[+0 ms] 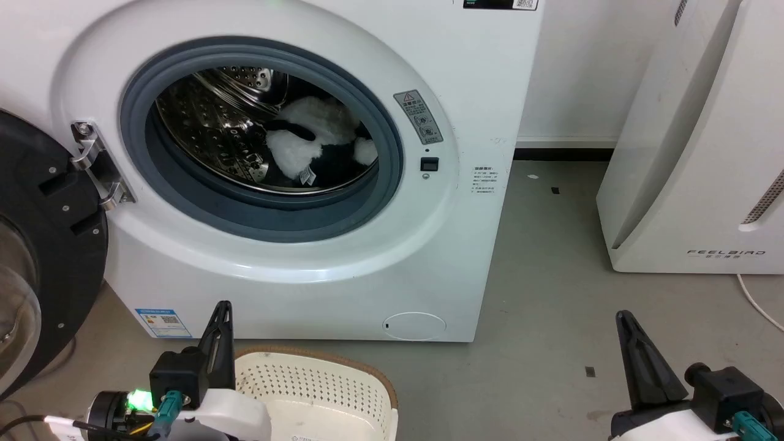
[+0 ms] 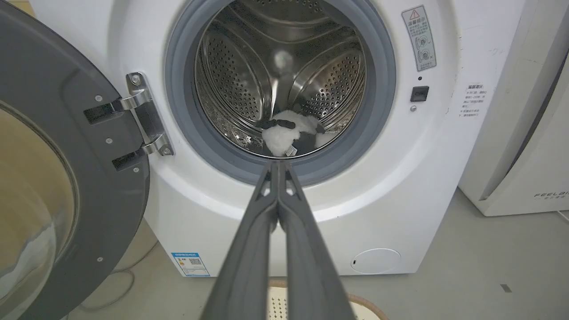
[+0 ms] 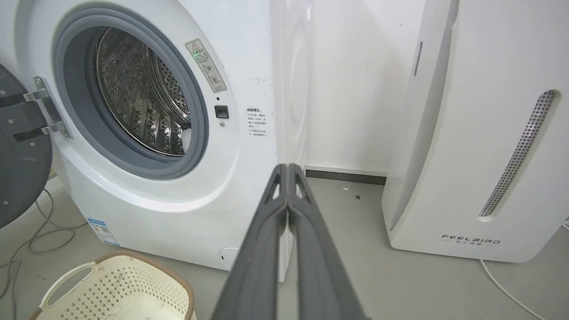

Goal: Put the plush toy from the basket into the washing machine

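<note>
The plush toy (image 1: 309,144) lies inside the drum of the washing machine (image 1: 343,294). The left end effector (image 2: 278,165) and right end effector (image 3: 288,166) are pressed together, empty.

Left tool (image 1: 223,309), right tool (image 1: 622,318): long dark tapered fingers (image 2: 249,249), black blocks (image 1: 174,373), white forearms (image 1: 239,411), teal connectors (image 1: 748,422).

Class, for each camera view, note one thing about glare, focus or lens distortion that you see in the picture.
Head view: bright glints on the drum around the plush toy. Left wrist view: the left gripper goes soft near the lens; the door glass mirrors a tan blur. Right wrist view: the right gripper blurs toward the bottom edge; the washing machine is sharp.
</note>
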Robot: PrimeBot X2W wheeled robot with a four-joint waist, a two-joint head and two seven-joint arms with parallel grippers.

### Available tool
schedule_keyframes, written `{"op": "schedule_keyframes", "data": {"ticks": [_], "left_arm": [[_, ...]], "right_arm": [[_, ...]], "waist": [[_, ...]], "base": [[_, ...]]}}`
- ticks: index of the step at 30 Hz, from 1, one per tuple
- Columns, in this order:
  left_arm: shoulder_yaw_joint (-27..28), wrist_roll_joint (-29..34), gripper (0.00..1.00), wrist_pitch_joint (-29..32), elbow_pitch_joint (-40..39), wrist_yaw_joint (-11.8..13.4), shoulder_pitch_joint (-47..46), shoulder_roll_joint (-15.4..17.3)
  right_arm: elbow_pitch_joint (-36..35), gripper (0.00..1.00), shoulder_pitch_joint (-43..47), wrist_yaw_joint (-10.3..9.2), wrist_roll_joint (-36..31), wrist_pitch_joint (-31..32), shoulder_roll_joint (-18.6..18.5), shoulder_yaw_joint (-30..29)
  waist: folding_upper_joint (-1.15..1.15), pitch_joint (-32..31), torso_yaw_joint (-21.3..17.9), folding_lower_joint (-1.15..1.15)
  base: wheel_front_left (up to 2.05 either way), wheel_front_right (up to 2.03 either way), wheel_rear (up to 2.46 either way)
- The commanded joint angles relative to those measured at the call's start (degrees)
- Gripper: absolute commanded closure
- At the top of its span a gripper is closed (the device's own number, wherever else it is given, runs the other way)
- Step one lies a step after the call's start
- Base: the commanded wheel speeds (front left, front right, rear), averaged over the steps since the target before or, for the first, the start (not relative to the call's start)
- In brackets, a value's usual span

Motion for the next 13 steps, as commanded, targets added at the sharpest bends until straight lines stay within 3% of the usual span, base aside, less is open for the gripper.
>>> {"op": "schedule_keyframes", "data": {"ticks": [1, 13], "left_arm": [[0.29, 0.53, 1.0, 0.26, -0.47, -0.37, 0.39, -0.15], [0.7, 0.88, 1.0, 1.67, -1.31, -0.98, 0.48, -0.79]], "right_arm": [[0.3, 1.0, -1.16, 0.01, -0.55, 0.26, -0.02, -0.04], [0.58, 1.0, -1.78, 0.01, -1.23, 1.67, -0.03, -0.05]], "waist": [[0.0, 0.0, -0.01, 0.0], [0.0, 0.07, -0.24, 0.0]], "base": [[0.0, 0.0, 0.0], [0.0, 0.0, 0.0]]}}
